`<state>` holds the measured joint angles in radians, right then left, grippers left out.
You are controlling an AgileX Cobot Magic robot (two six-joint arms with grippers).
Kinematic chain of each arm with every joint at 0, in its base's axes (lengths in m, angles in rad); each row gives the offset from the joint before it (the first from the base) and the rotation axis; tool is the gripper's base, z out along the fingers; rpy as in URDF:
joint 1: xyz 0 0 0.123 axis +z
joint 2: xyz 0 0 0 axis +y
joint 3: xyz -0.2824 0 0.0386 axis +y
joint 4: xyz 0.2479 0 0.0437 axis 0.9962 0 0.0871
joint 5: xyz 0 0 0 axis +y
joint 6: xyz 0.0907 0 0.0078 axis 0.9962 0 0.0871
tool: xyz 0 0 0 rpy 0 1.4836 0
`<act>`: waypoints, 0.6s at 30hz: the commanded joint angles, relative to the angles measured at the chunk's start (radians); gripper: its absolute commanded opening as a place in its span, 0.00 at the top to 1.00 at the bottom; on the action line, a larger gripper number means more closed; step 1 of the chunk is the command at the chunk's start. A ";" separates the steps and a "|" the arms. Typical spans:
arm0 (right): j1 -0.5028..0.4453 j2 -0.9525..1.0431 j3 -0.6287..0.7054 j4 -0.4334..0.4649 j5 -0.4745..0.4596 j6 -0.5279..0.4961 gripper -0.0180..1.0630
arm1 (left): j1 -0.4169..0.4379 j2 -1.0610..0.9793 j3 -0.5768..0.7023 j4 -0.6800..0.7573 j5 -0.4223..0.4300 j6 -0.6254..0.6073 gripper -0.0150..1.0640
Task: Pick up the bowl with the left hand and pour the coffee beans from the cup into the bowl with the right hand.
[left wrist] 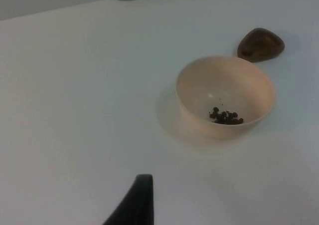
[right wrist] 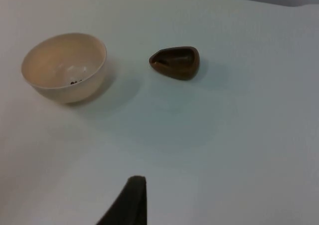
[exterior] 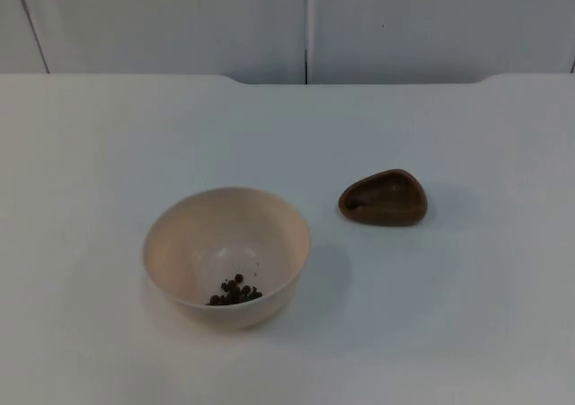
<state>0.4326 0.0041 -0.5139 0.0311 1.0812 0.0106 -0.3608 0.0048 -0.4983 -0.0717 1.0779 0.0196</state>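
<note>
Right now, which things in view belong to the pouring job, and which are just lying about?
Belong to the job:
- cream bowl, upright on the table
- coffee beans, already inside the bowl
- brown cup, standing apart from the bowl

Just there:
- white table
- grey partition wall

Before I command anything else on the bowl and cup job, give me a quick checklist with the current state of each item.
1. Beans in the bowl: ok, a small heap of coffee beans lies inside it.
2. Bowl upright on the table: ok.
3. Cup set down: ok, the brown cup rests on the table, apart from the bowl.
4. Cup emptied: cannot tell, its dark inside hides any leftover beans.
5. Spilled beans on the table: ok, none seen around the bowl or cup.
6. Left gripper and right gripper off the bowl and cup: ok, nothing is held; open or shut, cannot tell.
</note>
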 commanded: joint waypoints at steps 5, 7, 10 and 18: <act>-0.004 -0.004 -0.001 -0.002 -0.006 -0.004 0.01 | 0.003 -0.005 0.004 0.006 -0.005 0.001 0.01; -0.004 -0.004 -0.003 -0.002 -0.006 -0.004 0.01 | 0.003 -0.005 0.004 0.006 -0.005 0.001 0.01; -0.004 -0.004 -0.003 -0.002 -0.006 -0.004 0.01 | 0.003 -0.005 0.004 0.006 -0.005 0.001 0.01; -0.004 -0.004 -0.003 -0.002 -0.006 -0.004 0.01 | 0.003 -0.005 0.004 0.006 -0.005 0.001 0.01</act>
<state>0.4326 0.0041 -0.5139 0.0311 1.0812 0.0106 -0.3608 0.0048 -0.4983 -0.0717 1.0779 0.0196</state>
